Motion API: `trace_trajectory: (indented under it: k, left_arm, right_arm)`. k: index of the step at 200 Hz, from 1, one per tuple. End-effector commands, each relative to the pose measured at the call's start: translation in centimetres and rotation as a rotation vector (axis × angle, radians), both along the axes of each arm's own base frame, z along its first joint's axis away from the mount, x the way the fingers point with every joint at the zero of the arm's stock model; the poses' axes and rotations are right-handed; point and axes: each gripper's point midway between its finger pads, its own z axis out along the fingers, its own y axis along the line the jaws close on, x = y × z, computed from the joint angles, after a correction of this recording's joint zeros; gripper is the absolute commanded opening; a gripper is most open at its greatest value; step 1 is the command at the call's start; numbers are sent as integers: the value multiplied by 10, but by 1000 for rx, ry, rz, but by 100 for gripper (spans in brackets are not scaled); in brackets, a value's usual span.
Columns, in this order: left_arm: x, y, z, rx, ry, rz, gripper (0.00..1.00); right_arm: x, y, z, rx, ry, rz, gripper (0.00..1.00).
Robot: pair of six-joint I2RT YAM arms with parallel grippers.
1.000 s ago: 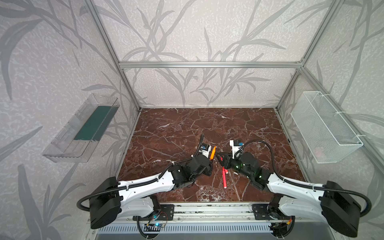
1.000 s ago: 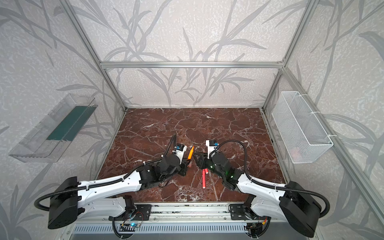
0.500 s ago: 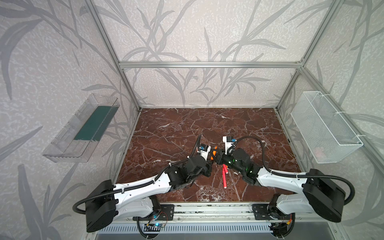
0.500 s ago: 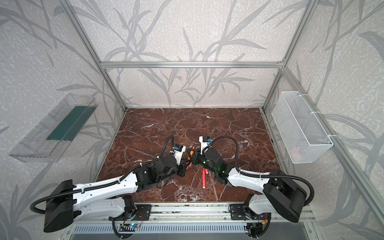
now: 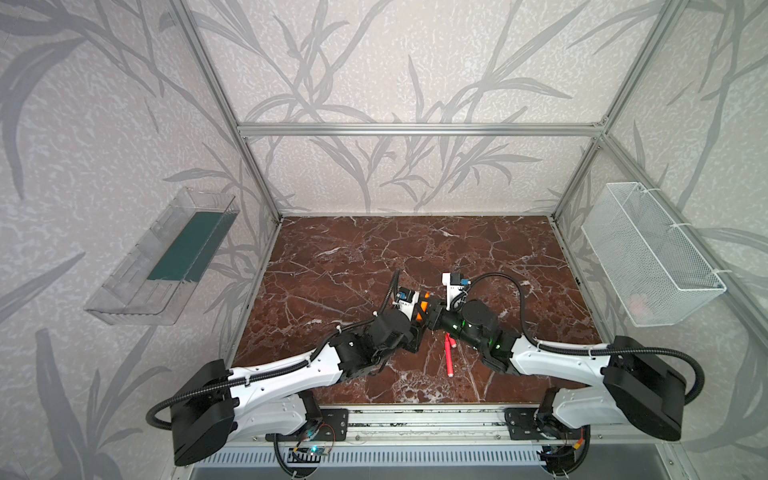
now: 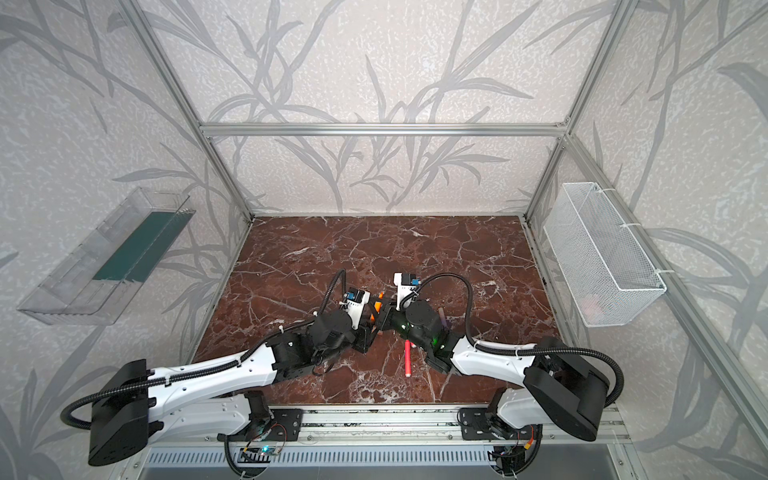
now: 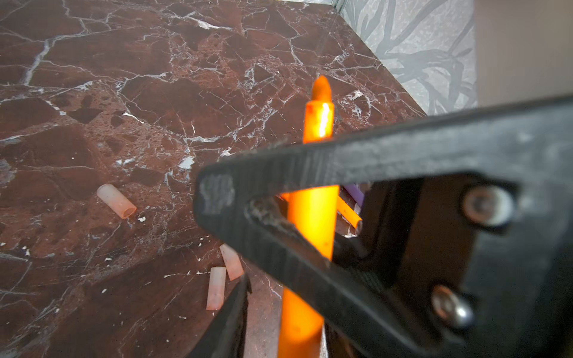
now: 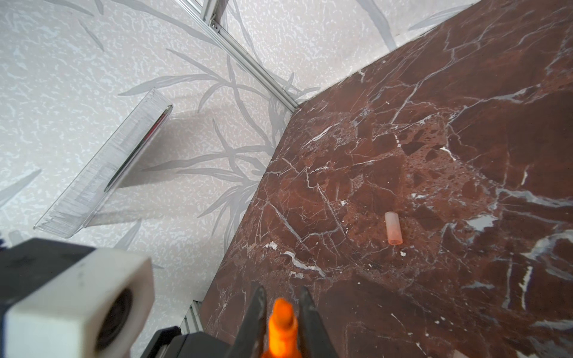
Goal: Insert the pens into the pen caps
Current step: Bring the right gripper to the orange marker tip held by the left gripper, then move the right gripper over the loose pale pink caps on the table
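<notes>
As the two hands meet over the bench (image 5: 374, 257): we've got the left hand (image 5: 417, 322) and the right hand (image 5: 431, 309) nose to nose, and an orange pen (image 5: 423, 307) stands between them.
Right hand: clamped on the orange pen. In the right wrist view a finger (image 8: 257, 313) sits on either side of it, and the pen's bare orange tip pokes out just past them.
Left hand: jaws apart. In the left wrist view one finger (image 7: 232, 319) stands off the barrel of the orange pen (image 7: 313, 217), with bare bench showing between them. We can't make out its other finger.
Pen caps: three lie ahead of the left hand. One cap (image 7: 116, 201) is off on its own. Another cap (image 7: 231, 262) and its neighbour cap (image 7: 216, 288) lie just beside each other, close to the left finger. The right wrist view shows a lone cap (image 8: 393, 228) flat on the bench, well ahead of the right hand.
Other pens: a red-pink pen (image 5: 448, 357) lies flat just behind the right hand, beside its arm. A purple pen (image 7: 353, 193) and a second orange pen (image 7: 348, 214) peek out behind the held one.
Walls: a wire basket (image 5: 648, 257) hangs well off to the right hand's side. A clear tray (image 5: 166, 257) hangs well off to the left hand's side.
</notes>
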Motion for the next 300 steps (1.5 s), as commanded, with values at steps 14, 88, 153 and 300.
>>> trace_trajectory:
  k: [14,88,153,300]
  left_arm:
    - [8,-1,6,-42,-33,19,37]
    - [26,35,-11,-71,25,130,0]
    - [44,128,-33,-31,99,398,0]
    - [39,137,-35,-43,106,412,0]
  right_arm:
    - [-2,7,7,55,-7,1,0]
    - [10,-6,-11,-49,9,-94,39]
    - [26,-27,-75,-598,106,-162,36]
    - [19,-23,-186,-1014,352,-43,27]
